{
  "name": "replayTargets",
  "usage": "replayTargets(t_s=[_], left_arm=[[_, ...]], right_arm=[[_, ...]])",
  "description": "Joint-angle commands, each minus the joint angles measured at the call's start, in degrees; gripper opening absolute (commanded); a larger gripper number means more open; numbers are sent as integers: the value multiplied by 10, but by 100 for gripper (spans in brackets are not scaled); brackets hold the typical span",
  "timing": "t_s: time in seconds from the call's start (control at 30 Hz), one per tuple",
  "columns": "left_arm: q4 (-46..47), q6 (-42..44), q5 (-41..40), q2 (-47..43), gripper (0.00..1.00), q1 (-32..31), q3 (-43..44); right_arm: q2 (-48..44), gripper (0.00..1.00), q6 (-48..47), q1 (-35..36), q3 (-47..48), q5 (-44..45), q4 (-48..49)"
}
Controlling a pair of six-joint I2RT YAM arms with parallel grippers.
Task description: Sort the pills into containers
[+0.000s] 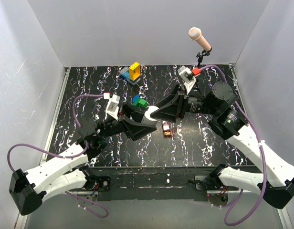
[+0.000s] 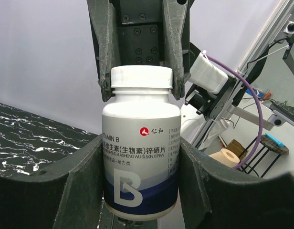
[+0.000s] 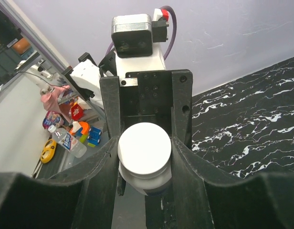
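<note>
Currently the left gripper [image 2: 140, 143] is clamped on the body of the white bottle [image 2: 140, 157], and the right gripper [image 3: 145, 142] is closed round its cap [image 3: 144, 149]. Twist the cap off with the right wrist only, holding the body firm. The pill box [image 1: 166, 129] lies on the table [image 1: 89, 86], just beside them.

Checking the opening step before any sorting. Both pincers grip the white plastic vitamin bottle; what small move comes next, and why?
Probably rotate the right pincer to unscrew the white ribbed cap while the left pincer holds firm: left clamps the body of the white plastic vitamin bottle, right clamps the cap, which is still on, and the small brown pill box lies nearby.
</note>
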Motion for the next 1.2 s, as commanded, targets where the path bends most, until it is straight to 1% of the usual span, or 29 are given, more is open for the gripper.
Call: replayTargets(t_s=[0.0,0.13,0.3,0.43,0.57,0.73,0.97,1.07,1.17], left_arm=[[-41,38,-17,4,0,-5,44],[-98,76,-38,12,0,-11,73],[-185,139,-77,27,0,-16,114],[-239,180,-123,38,0,-23,141],[-280,211,-188,54,0,-30,169],[-300,231,-248,76,0,-38,188],[-305,235,-289,91,0,-46,191],[-309,237,-296,88,0,-48,189],[-311,237,-297,81,0,-48,184]], right_arm=[[-18,20,-8,0,-1,15,-15],[-19,15,-17,1,3,56,-67],[-14,11,-20,1,27,116,-140],[-4,9,-22,3,56,171,-200],[13,7,-15,6,88,233,-258],[33,6,-16,15,118,295,-311],[52,7,-6,27,141,366,-356],[51,9,-6,28,144,376,-363],[39,12,-7,29,132,369,-346]])
